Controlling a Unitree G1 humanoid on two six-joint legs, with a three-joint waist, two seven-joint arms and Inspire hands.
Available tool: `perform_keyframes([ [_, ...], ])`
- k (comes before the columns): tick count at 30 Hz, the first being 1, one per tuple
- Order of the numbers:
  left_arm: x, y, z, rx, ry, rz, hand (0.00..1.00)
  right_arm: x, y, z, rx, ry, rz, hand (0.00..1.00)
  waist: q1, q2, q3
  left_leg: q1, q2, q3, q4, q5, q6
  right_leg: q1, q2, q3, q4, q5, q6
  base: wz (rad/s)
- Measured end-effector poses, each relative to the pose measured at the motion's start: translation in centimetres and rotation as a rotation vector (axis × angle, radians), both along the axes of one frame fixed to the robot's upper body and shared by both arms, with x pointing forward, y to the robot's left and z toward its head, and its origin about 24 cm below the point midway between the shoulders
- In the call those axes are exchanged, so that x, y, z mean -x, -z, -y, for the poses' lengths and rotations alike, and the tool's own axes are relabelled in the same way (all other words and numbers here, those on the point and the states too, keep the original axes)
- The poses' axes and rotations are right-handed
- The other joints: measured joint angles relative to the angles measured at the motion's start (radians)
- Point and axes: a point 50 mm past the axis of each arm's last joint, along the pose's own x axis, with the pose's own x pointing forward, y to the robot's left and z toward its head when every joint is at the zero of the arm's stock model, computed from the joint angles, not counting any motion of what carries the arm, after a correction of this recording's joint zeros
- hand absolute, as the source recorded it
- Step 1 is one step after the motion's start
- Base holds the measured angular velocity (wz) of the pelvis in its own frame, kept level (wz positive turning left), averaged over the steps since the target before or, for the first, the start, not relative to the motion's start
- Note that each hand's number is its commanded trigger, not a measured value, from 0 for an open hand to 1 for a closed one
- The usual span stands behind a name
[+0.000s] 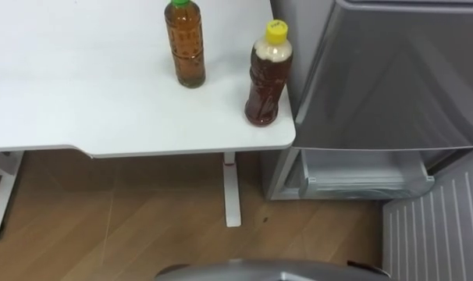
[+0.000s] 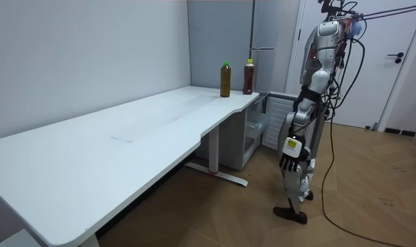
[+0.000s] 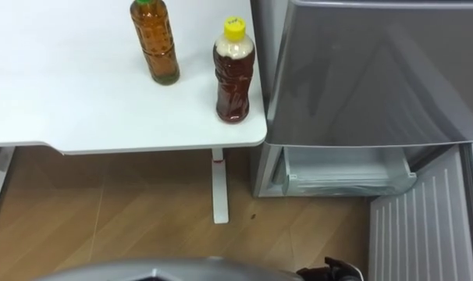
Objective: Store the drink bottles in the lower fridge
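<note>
Left eye view counts two drink bottles, both on the white table (image 1: 80,94) and neither in a hand. To the left stands the green-capped bottle (image 1: 185,43) of amber liquid. To its right, well apart from it, is the yellow-capped bottle (image 1: 268,74) of darker brown liquid, close to the table's right front corner. Each stands upright, long axis vertical, cap up. One white table leg (image 1: 232,187) drops to the wooden floor (image 1: 127,226) under that corner. Just right of the table is one grey fridge: its upper door (image 1: 392,70) is shut, and below it the lower compartment stands open with a pale drawer (image 1: 361,178) showing. The ribbed lower door (image 1: 435,226) is swung out toward the robot at far right. In the room view the robot stands before the open door, left hand (image 2: 290,156) hanging at its side, fingers loose and pointing down, holding nothing. A dark part of the right hand (image 3: 330,272) shows at the right eye view's bottom edge; whether it is open or closed cannot be told.
</note>
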Motion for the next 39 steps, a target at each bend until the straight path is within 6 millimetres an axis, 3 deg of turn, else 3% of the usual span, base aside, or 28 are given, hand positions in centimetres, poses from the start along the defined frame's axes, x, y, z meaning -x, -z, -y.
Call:
perform_keyframes([
  [7, 0.3, -0.1, -0.5, -0.061, -0.070, 0.021, 0.00, 0.5, 0.1, 0.0, 0.009, 0.001, -0.021, 0.00, 0.001, -0.003, 0.0006, 0.010, 0.000, 0.000, -0.003, 0.000, 0.000, 0.007, 0.000, 0.000, 0.000, 0.000, 0.000, 0.00],
  [22, 0.2, -0.6, -1.9, -0.249, -0.465, 0.143, 0.00, 1.4, 0.1, 0.4, 0.085, -0.160, -0.125, 0.00, 0.006, -0.009, 0.0011, 0.029, -0.001, -0.004, -0.012, 0.000, 0.000, 0.027, 0.000, -0.006, 0.001, -0.002, 0.000, 0.00],
  [27, -2.1, -1.7, -3.4, -0.317, -0.716, 0.335, 0.00, 2.1, 0.1, 0.6, 0.117, -0.243, -0.186, 0.00, 0.009, -0.010, 0.0001, 0.028, -0.002, -0.006, -0.015, 0.000, 0.000, 0.026, -0.001, -0.010, 0.002, -0.002, 0.000, 0.01],
  [35, -5.4, -3.5, -4.7, -0.441, -0.770, 0.546, 0.00, 2.7, -0.1, 1.1, 0.161, -0.265, -0.221, 0.00, 0.035, -0.010, -0.0046, 0.035, -0.001, -0.003, -0.019, 0.001, 0.000, 0.026, -0.001, -0.002, 0.018, -0.002, 0.000, -0.02],
  [39, -6.7, -4.3, -4.7, -0.462, -0.829, 0.622, 0.00, 3.4, -0.1, 1.1, 0.164, -0.269, -0.247, 0.00, 0.034, -0.009, -0.0041, 0.051, -0.001, -0.011, -0.024, 0.000, 0.000, 0.038, -0.001, -0.018, 0.018, -0.002, 0.000, 0.03],
])
